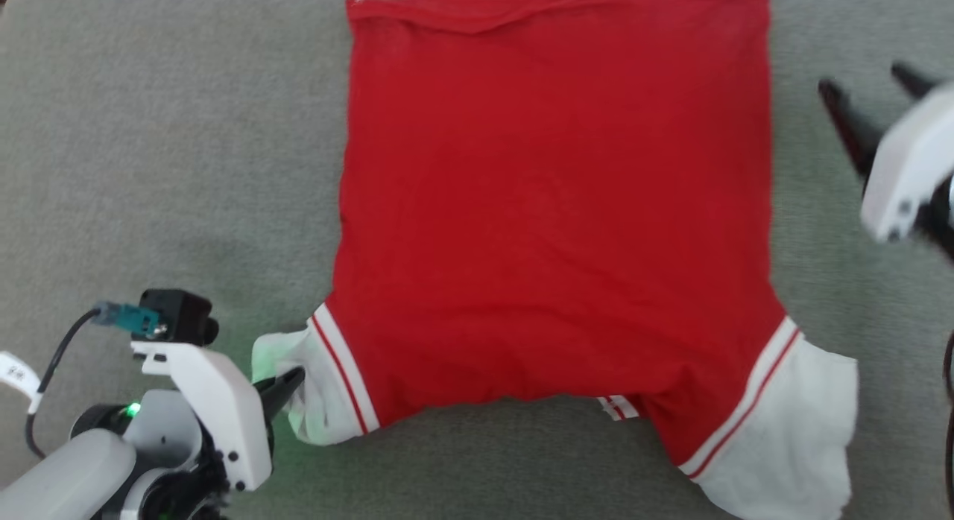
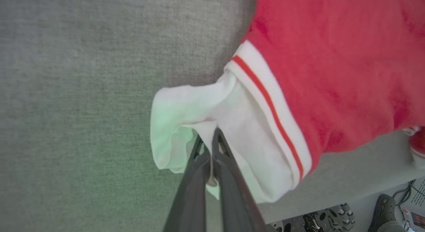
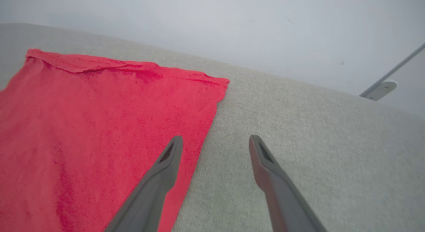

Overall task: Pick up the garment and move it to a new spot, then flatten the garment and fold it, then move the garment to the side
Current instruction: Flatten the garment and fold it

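The garment [image 1: 551, 207] lies spread flat on the grey table, plain red side up, hem at the far edge, white sleeves toward me. My left gripper [image 1: 294, 380] is shut on the white left sleeve [image 1: 317, 390]; in the left wrist view the gripper [image 2: 209, 144] pinches a fold of that sleeve [image 2: 206, 109] beside the red-and-white striped trim [image 2: 269, 105]. My right gripper [image 1: 868, 84] hovers open, off the garment's right edge. In the right wrist view this gripper [image 3: 215, 140] is open, its fingers straddling the red edge [image 3: 99, 125]. The right sleeve [image 1: 790, 438] lies free.
The grey cloth-covered table [image 1: 164, 132] extends left and right of the garment. Its front edge [image 2: 348, 192] shows in the left wrist view, with cables and equipment [image 2: 398, 212] on the floor below. A pale wall [image 3: 232, 26] rises behind the table's far edge.
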